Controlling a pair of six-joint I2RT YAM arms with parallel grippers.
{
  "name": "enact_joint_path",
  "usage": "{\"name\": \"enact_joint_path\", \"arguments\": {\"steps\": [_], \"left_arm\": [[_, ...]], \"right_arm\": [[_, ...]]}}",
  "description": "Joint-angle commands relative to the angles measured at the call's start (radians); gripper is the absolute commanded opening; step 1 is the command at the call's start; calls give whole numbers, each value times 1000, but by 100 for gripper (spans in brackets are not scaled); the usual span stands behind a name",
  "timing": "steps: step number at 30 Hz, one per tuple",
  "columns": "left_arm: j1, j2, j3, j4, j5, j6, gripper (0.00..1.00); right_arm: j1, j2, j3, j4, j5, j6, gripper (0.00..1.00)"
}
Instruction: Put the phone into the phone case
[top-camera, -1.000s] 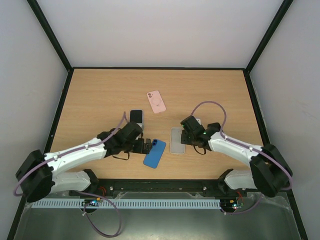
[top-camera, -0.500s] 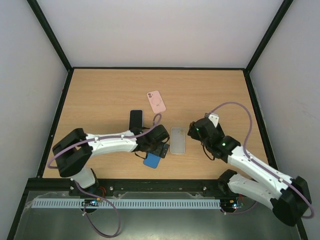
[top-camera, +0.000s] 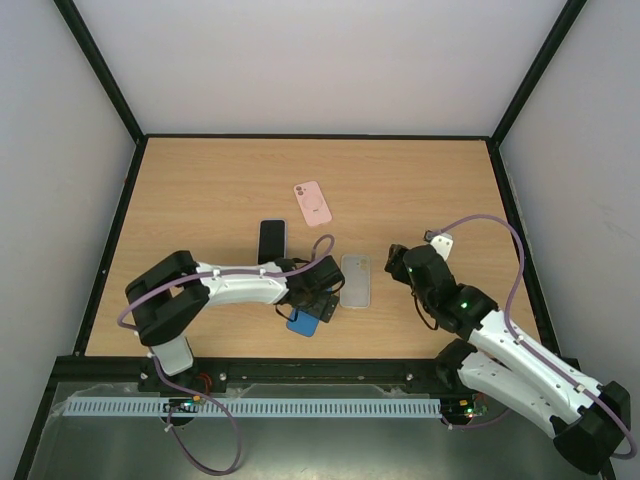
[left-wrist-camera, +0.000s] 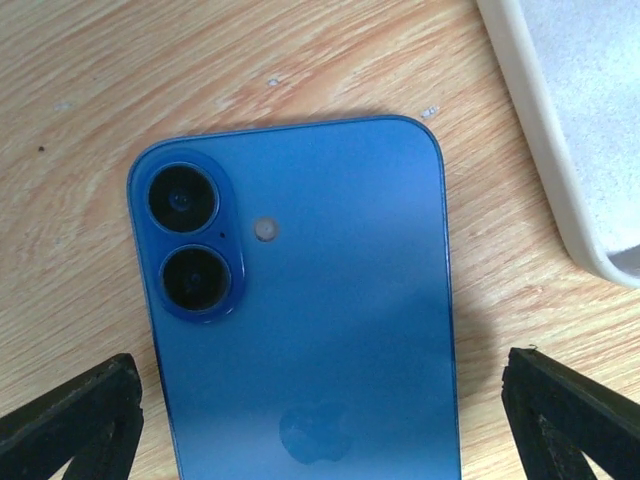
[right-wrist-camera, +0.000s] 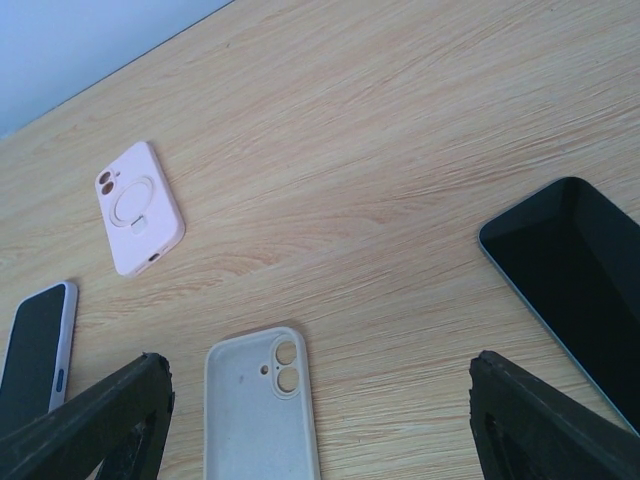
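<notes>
A blue phone (left-wrist-camera: 310, 300) lies back up on the table, its two cameras at the top left in the left wrist view. My left gripper (left-wrist-camera: 320, 425) is open, low over it, with one finger (left-wrist-camera: 70, 420) on each side and no contact that I can see. In the top view the gripper (top-camera: 318, 300) covers most of the phone (top-camera: 302, 322). An empty pale grey case (top-camera: 355, 281) lies open side up just right of it and also shows in the right wrist view (right-wrist-camera: 260, 410). My right gripper (top-camera: 402, 264) is open and empty, right of the case.
A pink case (top-camera: 313, 203) lies back up at mid table. A phone with a dark screen (top-camera: 272, 240) lies left of centre. Another dark-screened phone (right-wrist-camera: 570, 285) lies by the right arm, visible in the right wrist view.
My left arm has reached right and come down over the blue phone. My right arm has drawn back from the grey case, to the right and up.
</notes>
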Motion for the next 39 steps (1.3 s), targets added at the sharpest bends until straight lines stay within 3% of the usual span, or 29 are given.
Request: {"name": "enact_joint_path", "arguments": {"steps": [1, 6, 13, 20, 30, 39], "left_arm": [[-9, 33, 26, -13, -7, 6, 96], [-8, 55, 30, -16, -12, 2, 91], [1, 70, 26, -22, -27, -18, 73], [86, -1, -48, 29, 47, -51, 59], [265, -162, -250, 255, 319, -158, 56], [299, -177, -313, 399, 425, -274, 56]], "right_arm": [[6, -9, -17, 0, 26, -3, 79], [5, -7, -25, 15, -24, -11, 79], [5, -4, -39, 50, -139, -7, 77], [6, 16, -90, 175, -325, 32, 70], [20, 120, -212, 434, -559, 153, 60], [197, 235, -231, 605, -492, 272, 54]]}}
